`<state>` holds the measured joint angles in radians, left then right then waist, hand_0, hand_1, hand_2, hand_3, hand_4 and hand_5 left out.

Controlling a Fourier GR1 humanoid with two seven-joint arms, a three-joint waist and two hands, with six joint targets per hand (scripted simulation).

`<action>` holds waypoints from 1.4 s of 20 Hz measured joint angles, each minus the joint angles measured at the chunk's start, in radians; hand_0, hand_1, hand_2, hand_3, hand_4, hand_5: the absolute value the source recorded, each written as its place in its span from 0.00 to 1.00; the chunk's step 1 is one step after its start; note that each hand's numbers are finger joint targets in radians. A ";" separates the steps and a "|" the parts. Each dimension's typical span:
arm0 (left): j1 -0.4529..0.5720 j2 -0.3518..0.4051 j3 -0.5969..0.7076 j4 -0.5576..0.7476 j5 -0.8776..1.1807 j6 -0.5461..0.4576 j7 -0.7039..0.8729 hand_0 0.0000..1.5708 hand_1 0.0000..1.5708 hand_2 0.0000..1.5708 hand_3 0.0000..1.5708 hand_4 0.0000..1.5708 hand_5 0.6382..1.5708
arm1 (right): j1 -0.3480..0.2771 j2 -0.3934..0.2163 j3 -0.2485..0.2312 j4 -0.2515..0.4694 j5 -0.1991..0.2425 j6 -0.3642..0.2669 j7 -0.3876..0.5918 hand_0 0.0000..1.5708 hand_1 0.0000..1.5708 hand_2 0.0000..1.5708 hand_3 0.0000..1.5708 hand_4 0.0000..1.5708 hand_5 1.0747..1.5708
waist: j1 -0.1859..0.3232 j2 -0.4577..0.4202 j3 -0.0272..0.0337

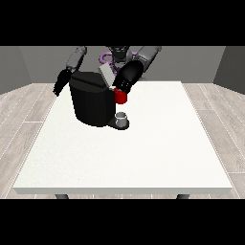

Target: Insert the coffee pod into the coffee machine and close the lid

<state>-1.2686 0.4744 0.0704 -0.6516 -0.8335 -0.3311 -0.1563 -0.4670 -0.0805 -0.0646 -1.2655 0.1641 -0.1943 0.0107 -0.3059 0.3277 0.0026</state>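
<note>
Large black box-shaped coffee machine [91,103] stands on white counter [143,158], grey flap lid [106,75] raised. Hand at the view's right [123,86] at the machine's top, beside a red thing at the machine [120,97]; finger state: cannot tell. Small grey thing [122,116] sits at the machine's base, a cup. Judgement: insertion unconfirmed, lid closing outstanding.

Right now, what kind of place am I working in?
It looks like a bare test room, not a kitchen: one large white table on a pale wood-plank floor with plain grey walls. The only appliance is a black coffee machine on the table.
</note>
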 measured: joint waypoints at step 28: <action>-0.028 0.053 0.012 0.011 -0.067 0.150 -0.131 0.00 0.00 0.40 0.32 0.00 1.00 | -0.047 -0.010 0.020 -0.027 0.043 -0.022 0.027 0.00 0.00 0.00 0.00 0.07 1.00 | -0.022 0.076 0.0011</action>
<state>-1.2969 0.5273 0.0822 -0.6401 -0.9003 -0.1812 -0.2873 -0.5143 -0.0904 -0.0443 -1.2920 0.2074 -0.2164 0.0374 -0.3282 0.4036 0.0037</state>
